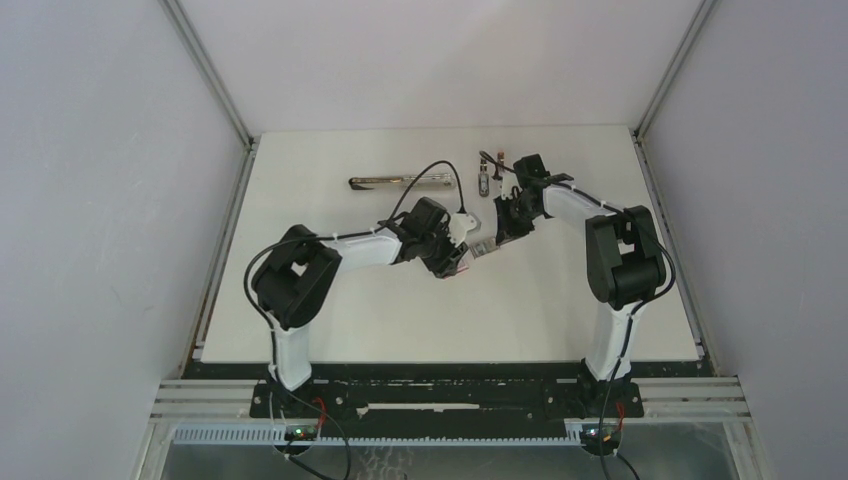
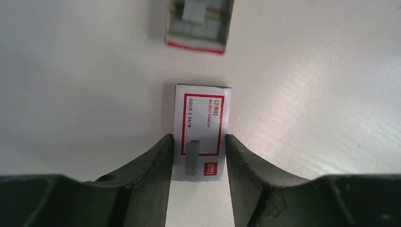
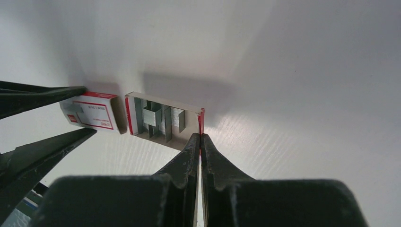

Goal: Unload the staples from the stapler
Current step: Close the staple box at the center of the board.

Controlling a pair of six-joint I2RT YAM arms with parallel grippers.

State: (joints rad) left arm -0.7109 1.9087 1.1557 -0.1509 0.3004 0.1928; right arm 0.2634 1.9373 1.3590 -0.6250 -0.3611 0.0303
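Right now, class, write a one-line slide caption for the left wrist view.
Left gripper clasps the red-and-white box sleeve; the open tray of staples lies beyond.

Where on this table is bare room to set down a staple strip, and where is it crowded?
Bare: the near table strip between the arm bases, and the far left corner beside the stapler. Crowded: right of centre, where the left gripper holds the box sleeve and the right gripper pinches the staple tray.
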